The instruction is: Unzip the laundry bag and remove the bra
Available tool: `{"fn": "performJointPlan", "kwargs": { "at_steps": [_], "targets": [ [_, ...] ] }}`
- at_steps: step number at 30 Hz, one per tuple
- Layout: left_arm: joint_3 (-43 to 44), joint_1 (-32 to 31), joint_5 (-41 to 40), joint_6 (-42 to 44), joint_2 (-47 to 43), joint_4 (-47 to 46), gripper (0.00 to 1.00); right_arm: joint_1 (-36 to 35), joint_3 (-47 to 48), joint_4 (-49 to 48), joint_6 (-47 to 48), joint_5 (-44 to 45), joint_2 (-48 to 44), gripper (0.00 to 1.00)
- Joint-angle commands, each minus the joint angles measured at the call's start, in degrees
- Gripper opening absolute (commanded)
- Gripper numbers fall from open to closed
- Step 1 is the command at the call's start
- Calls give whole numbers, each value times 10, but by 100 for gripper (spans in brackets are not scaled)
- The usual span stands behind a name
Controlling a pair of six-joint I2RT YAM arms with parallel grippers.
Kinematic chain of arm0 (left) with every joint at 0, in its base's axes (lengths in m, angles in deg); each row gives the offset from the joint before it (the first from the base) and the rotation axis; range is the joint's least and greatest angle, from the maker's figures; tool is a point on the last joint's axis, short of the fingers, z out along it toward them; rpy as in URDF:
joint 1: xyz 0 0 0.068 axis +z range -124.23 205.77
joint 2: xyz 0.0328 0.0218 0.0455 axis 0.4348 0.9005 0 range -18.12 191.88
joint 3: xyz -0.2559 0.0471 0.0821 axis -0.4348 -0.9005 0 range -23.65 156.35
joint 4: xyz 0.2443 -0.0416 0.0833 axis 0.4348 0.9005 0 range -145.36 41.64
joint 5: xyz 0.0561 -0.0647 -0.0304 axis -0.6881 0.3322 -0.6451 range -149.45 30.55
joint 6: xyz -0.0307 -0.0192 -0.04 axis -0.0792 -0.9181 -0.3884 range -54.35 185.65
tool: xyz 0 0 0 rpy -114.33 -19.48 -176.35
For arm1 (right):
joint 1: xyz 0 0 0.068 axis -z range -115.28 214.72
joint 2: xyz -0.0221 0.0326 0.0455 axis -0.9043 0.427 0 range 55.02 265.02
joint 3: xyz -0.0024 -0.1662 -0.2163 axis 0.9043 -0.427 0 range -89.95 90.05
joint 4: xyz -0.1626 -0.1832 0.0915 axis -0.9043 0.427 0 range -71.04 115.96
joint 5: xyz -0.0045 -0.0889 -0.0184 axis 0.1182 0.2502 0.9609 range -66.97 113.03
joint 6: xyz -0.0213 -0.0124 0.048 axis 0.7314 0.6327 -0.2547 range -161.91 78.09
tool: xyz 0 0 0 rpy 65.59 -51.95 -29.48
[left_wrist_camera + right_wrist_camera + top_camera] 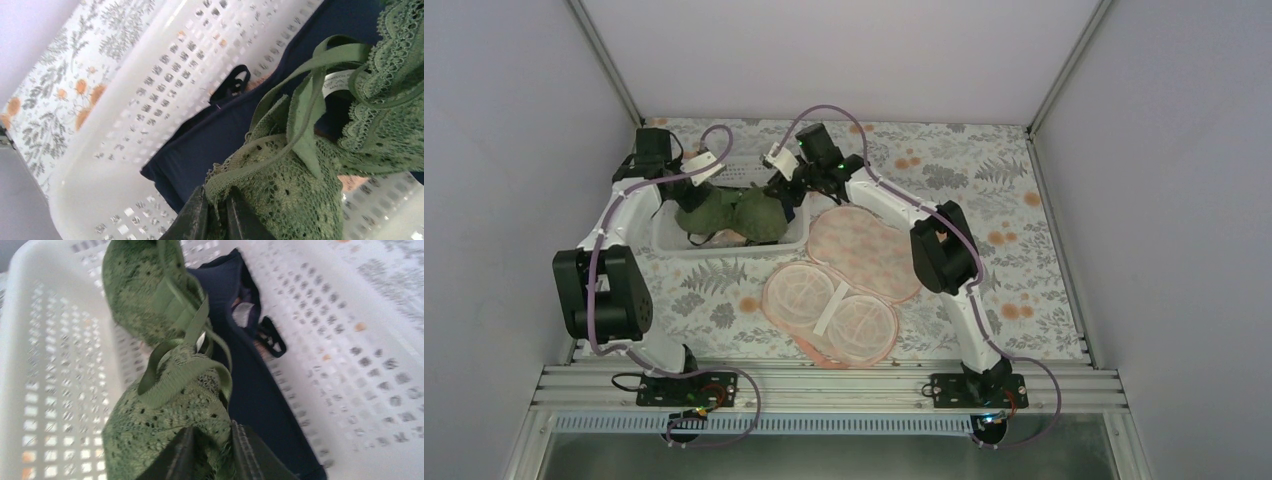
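Olive-green lace bra (729,215) lies in white slotted plastic basket (724,250), peach-pink leaf-print laundry bag (869,245) splayed open just beside that basket; left hand (216,192) pinches one cup, right hand (212,432) straddles the other, clamped or slack unclear, probably to lay it flat.

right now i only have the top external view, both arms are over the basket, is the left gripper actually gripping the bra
Observer: yes, the left wrist view shows the left gripper shut on the lace edge of the bra.
Operator: and the right one
Observer: in the right wrist view the right gripper has lace from the other cup between its fingers, but I can't tell if it is clamped.
Operator: anything under the bra
Observer: a navy-blue cloth lies beneath it, inside the white basket.
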Motion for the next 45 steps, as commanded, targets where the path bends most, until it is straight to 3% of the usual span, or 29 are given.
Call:
{"fn": "performJointPlan", "kwargs": {
  "at_steps": [1,5,11,21,24,28,30,31,37,42,45],
  "targets": [
    [2,4,17,-23,6,-73,11,3,31,-50,-38,55,9,33],
    [-1,4,0,-30,21,-100,11,3,59,-44,-62,116,28,39],
    [15,4,-24,-60,62,-131,26,3,85,-37,-77,160,25,53],
    [43,8,-85,-127,94,-179,45,21,59,20,-119,247,-96,68],
    [59,8,-54,-148,67,-184,56,69,-7,41,-166,250,-166,72],
    [89,7,-20,-190,33,-182,61,155,-139,56,-221,252,-265,82],
    [103,6,-6,-241,8,-175,62,203,-211,59,-241,236,-306,98],
    [106,2,6,-265,-9,-169,64,225,-244,60,-247,223,-329,99],
    [80,-103,79,-330,-113,-60,72,305,-382,79,-262,191,-370,100],
    [39,-195,127,-395,-162,59,76,312,-423,115,-258,201,-357,100],
    [-18,-212,161,-431,-212,77,85,311,-460,123,-262,212,-339,99]
  ]
}}
